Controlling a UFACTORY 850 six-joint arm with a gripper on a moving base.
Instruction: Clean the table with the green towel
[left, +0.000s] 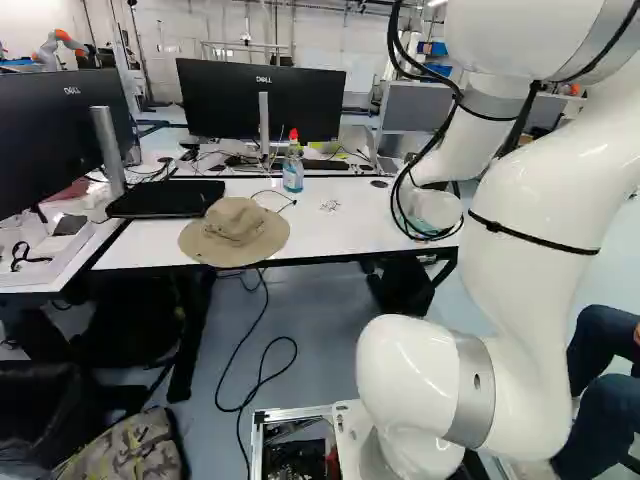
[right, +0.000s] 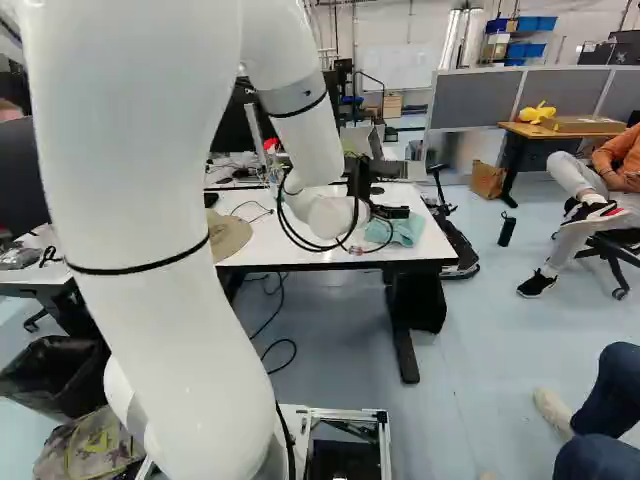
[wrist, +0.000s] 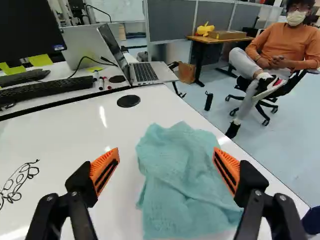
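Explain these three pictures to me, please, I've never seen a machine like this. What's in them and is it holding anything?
It is one white robot arm on a base. Two pictures look ahead from that base, one from behind the arm's left, one from behind its right. The third comes from the arm's wrist, looking along its black hand, which has two orange-padded fingers.

On the white table lie a crumpled green towel and a tan brimmed hat; a spray bottle stands there too. There are also black drawn marks.

Nothing is held: the fingers are spread wide, with the towel on the table below them.
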